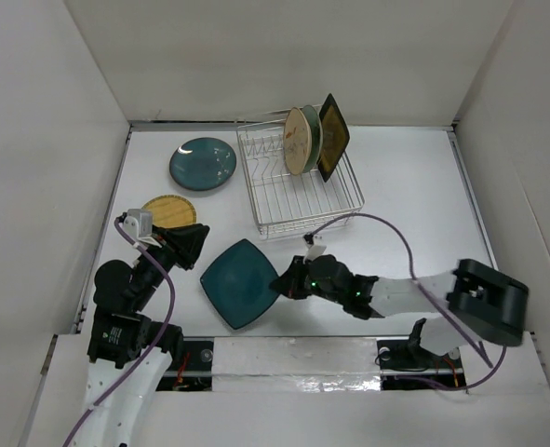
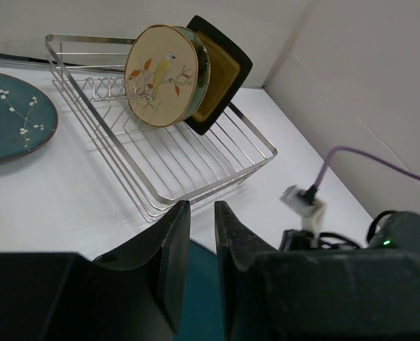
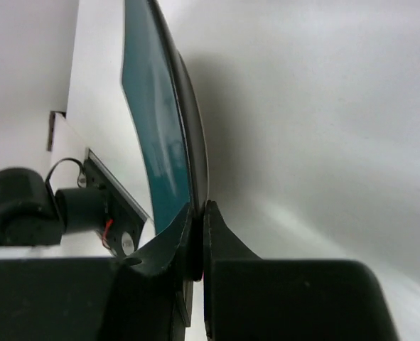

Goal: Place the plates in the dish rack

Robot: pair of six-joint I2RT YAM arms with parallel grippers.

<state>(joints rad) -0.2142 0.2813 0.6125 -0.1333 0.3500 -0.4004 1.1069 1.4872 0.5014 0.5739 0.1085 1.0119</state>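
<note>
While the left pincer (image 2: 202, 217) hangs barely parted, the right pincer (image 3: 200, 213) clamps the teal square plate (image 1: 235, 284).

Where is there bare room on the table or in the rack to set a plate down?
Widest bare table: right of the dish rack, to the right wall. The rack's left tines are unfilled; three plates crowd its right end. Crowded: the left, with the teal round plate, yellow plate, left gripper, and the square teal plate in the right gripper.
</note>
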